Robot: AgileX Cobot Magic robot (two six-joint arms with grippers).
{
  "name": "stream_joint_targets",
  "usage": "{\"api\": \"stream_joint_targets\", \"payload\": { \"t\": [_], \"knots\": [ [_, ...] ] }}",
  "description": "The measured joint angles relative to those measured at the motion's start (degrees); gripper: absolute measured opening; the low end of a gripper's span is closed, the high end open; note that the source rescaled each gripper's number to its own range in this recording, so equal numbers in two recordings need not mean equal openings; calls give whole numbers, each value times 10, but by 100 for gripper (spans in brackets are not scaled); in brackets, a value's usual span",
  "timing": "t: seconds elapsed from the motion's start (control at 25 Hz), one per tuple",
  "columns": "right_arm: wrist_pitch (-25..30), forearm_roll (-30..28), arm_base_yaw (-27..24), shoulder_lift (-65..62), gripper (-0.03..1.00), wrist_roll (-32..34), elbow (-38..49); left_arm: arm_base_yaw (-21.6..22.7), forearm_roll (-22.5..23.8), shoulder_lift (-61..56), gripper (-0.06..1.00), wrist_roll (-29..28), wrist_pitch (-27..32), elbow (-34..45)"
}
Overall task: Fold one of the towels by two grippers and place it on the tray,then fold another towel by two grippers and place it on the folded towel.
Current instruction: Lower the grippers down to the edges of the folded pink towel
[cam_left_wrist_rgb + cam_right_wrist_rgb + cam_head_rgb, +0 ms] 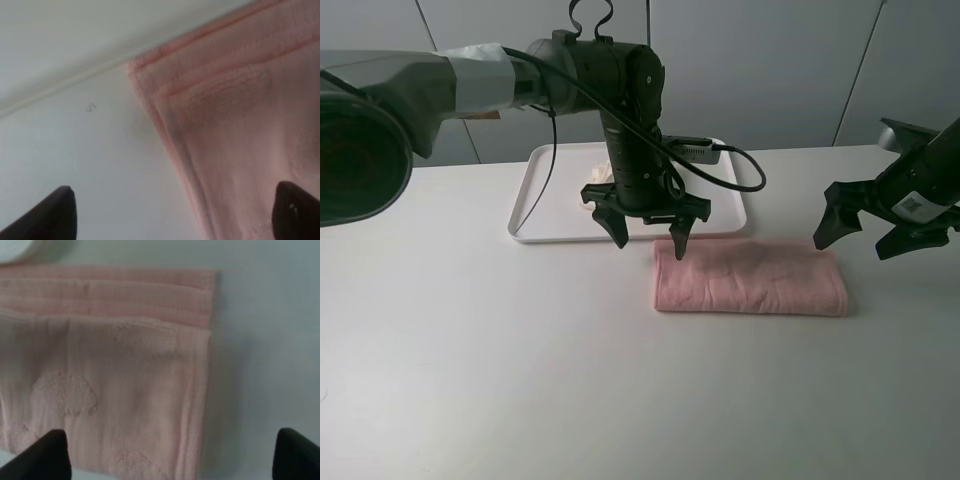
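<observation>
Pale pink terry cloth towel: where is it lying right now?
In the exterior high view the pale pink terry cloth towel lies folded into a strip on the table, right of centre, just in front of the flat white plastic tray.

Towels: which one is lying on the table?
The pale pink terry towel, folded into a long strip. The cream terry towel sits on the flat white plastic tray.

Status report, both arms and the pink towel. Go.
Left gripper open, over pink towel's left end. Right gripper open, beside its right end. Towel folded, on table. Nothing in the way.
</observation>
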Motion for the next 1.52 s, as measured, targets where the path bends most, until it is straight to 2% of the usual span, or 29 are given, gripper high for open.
{"api": "stream_joint_targets", "payload": {
  "t": [0.24,1.0,1.28,1.52],
  "knots": [
    [-6,-31,10,3,87,28,0,-1,58,11,100,-54,0,0],
    [-20,-31,10,26,87,33,-1,-1,58,38,100,-61,0,0],
    [-31,-31,25,56,87,36,-1,-1,55,41,100,-61,0,0],
    [-57,-35,27,74,76,55,-1,-1,55,41,100,-63,0,0]
  ]
}}
